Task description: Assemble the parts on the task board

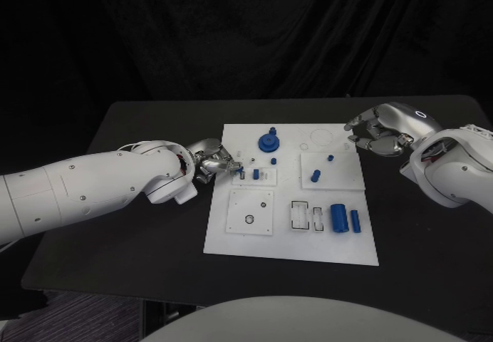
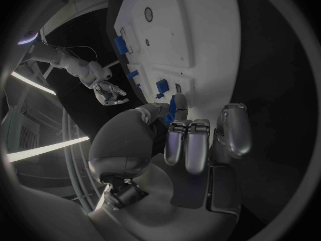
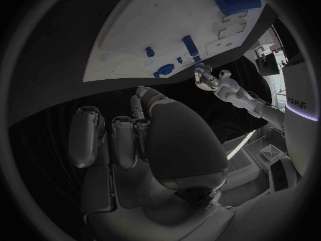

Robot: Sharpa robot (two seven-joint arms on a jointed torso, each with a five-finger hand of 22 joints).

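Note:
The white task board (image 1: 293,235) lies in the middle of the black table. My left hand (image 1: 211,162) is at the board's left edge, and its thumb and a finger pinch a small blue part (image 2: 172,109) just over a small raised plate (image 1: 253,178). Another blue peg (image 1: 256,173) stands on that plate. My right hand (image 1: 380,132) hovers off the board's far right corner with its fingers curled in on nothing. A blue round stack (image 1: 269,141) stands at the board's far middle. Two blue cylinders (image 1: 344,217) lie near the front right.
Two small blue pegs (image 1: 316,174) stand on the square plate on the board's right side. A white plate with round holes (image 1: 250,212) sits at the front left, beside a slotted holder (image 1: 300,215). Bare black table (image 1: 134,235) surrounds the board.

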